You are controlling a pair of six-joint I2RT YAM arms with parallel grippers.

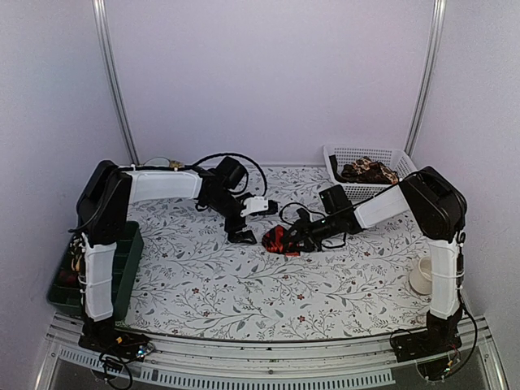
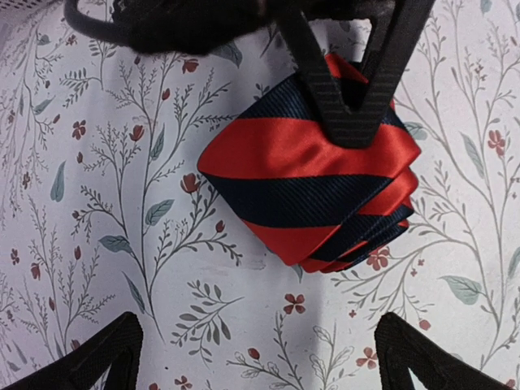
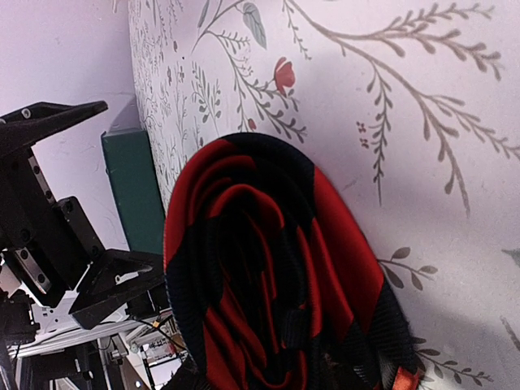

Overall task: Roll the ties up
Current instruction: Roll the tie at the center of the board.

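Note:
A red tie with dark stripes (image 1: 275, 240), rolled into a coil, rests on the flowered tablecloth at mid-table. My right gripper (image 1: 289, 239) is shut on it from the right. In the left wrist view one black right finger (image 2: 351, 97) lies across the top of the coil (image 2: 309, 191). The right wrist view looks into the coil's spiral end (image 3: 268, 284), which fills the lower middle of the frame. My left gripper (image 1: 241, 233) hangs just left of the coil, open and holding nothing. Its fingertips (image 2: 89, 361) are spread wide, short of the roll.
A white basket (image 1: 345, 154) at the back right holds brown-patterned ties (image 1: 370, 171). A dark green bin (image 1: 122, 268) sits at the left table edge, also seen as the green bin (image 3: 134, 191). A small white cup (image 1: 421, 276) stands by the right arm's base.

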